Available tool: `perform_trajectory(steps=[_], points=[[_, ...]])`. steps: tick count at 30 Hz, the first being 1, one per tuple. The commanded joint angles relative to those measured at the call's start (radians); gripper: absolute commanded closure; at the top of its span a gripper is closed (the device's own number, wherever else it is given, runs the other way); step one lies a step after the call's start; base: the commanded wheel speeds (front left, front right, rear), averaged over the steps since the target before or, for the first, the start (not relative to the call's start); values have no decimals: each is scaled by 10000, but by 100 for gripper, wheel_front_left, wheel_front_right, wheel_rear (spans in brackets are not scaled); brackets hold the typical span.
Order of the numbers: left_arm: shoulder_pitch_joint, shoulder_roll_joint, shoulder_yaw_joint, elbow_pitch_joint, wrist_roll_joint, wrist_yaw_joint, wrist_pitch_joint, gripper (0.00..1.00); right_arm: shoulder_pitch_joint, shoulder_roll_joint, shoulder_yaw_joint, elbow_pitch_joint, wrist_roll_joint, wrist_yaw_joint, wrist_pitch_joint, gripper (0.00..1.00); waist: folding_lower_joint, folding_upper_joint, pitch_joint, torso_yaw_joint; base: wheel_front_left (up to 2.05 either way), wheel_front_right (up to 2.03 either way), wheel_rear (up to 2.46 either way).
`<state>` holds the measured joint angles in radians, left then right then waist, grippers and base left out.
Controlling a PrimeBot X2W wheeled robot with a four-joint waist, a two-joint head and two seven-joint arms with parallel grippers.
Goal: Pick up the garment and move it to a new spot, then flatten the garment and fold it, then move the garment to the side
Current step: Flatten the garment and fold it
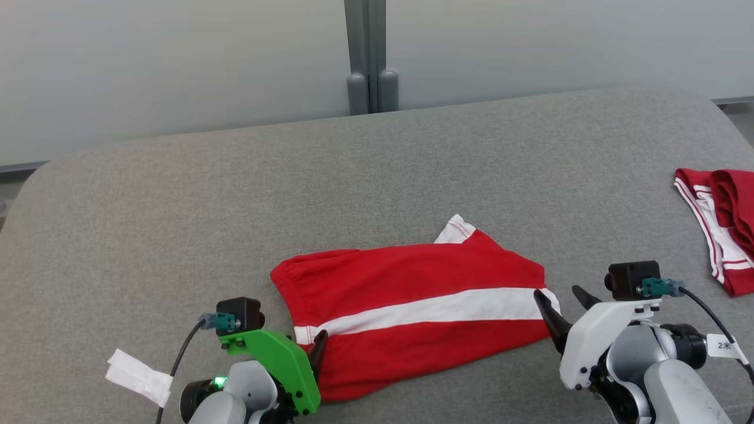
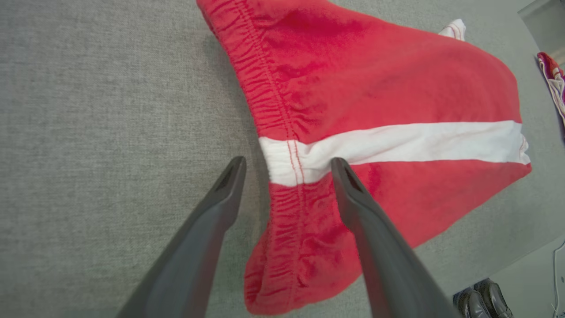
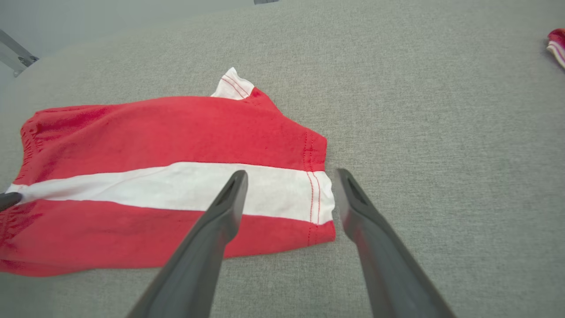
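Red shorts with a white stripe lie fairly flat near the front of a grey padded surface. The left gripper hovers with fingers spread across the elastic waistband, right at the stripe. The right gripper hangs at the opposite end, fingers spread across the leg hem. Neither holds anything. A second red garment sits well apart at the right edge.

The step looks like a two-ended grasp. To do it well, both grippers should descend together, catch every layer at each edge, close firmly, then lift evenly so the cloth stays taut and unwrinkled.
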<state>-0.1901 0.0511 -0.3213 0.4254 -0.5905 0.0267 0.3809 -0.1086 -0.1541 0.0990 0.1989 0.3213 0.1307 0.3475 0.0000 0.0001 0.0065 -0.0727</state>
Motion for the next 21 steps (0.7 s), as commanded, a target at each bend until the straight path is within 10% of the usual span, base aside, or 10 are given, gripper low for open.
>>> perform_trajectory(steps=[1,3,4,5,21], points=[[-199,21,51,-40,-73,14,-65,0,-226,108,-7,91,345,-2,50,0,0,-1,91,-52,0,0,0],[-247,23,86,-71,-120,-3,-127,11,-416,178,-94,323,798,-4,153,0,0,-1,203,-115,0,0,0],[-266,49,81,-78,-78,-1,-159,75,-509,218,-155,500,984,-4,223,0,0,-1,253,-137,0,0,0],[-244,83,34,-35,-34,-2,-123,100,-625,252,-213,726,1140,-4,315,0,0,-1,328,-157,0,0,0],[-518,252,-214,-79,172,2,-353,100,-2164,756,-861,3060,1164,-1,1328,0,0,-1,1054,-53,0,0,0]])
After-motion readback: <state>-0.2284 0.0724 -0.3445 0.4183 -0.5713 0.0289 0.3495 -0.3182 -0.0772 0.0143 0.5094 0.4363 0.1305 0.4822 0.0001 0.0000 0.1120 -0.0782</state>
